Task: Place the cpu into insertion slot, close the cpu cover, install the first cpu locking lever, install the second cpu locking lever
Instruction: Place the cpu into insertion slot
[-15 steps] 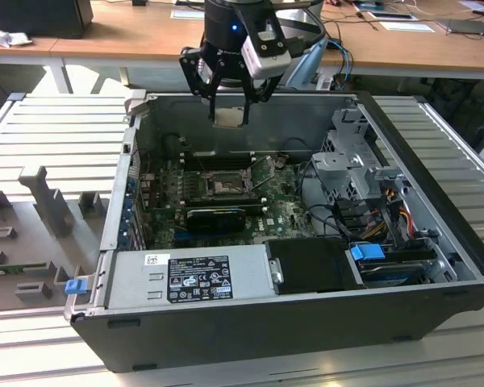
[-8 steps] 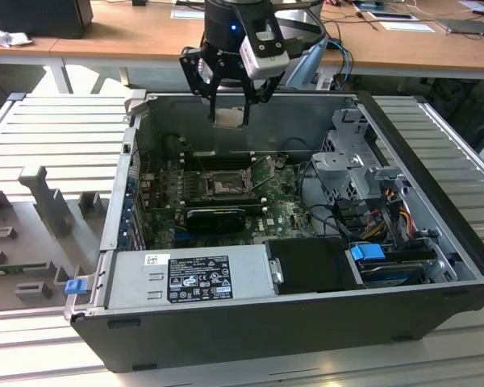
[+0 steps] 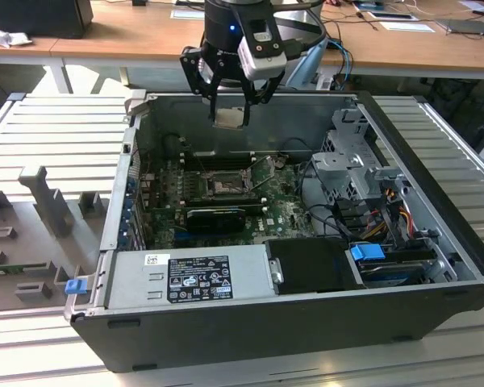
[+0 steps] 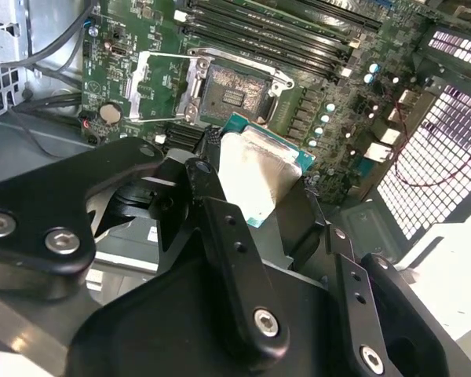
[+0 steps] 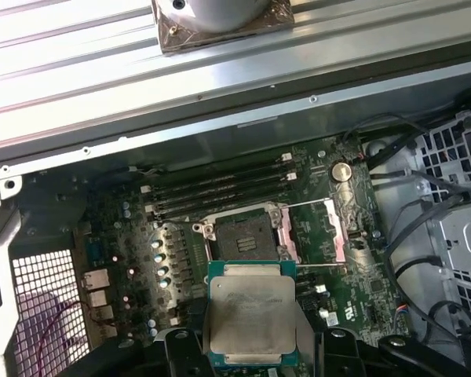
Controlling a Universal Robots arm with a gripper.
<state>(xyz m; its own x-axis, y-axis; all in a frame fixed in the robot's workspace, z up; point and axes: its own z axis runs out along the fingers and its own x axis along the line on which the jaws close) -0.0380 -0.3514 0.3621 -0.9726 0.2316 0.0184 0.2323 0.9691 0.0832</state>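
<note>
A wooden desk (image 3: 105, 44) runs along the back, and in front of it an open computer case (image 3: 306, 322) lies on a ribbed metal table (image 3: 56, 129).

In the exterior view the gripper (image 3: 230, 109) hangs over the case at 12 o'clock, its fingers clamped on the chip (image 3: 228, 118), which is in the air above the board. The bare socket (image 3: 226, 187) lies below it toward 6 o'clock, well apart from the chip. A long black card (image 3: 216, 216) sits just beyond the socket at 6 o'clock, and the power supply (image 3: 189, 278) fills the near edge at 7 o'clock.

In the second wrist view the gripper (image 4: 259, 196) pinches the chip (image 4: 259, 169) by 2 opposite edges, grey metal top showing. The socket (image 4: 234, 96) is uncovered, with the metal cover frame (image 4: 151, 88) swung open flat beside it. Memory sticks (image 4: 282, 35) run along the socket's other side.

In the first wrist view the chip (image 5: 251, 314) is level between the gripper (image 5: 251, 345) fingers, near the socket (image 5: 247, 236) but not in it. The cover frame (image 5: 314, 232) lies folded back next to the socket, and a coin battery (image 5: 341, 170) sits near the frame.
</note>
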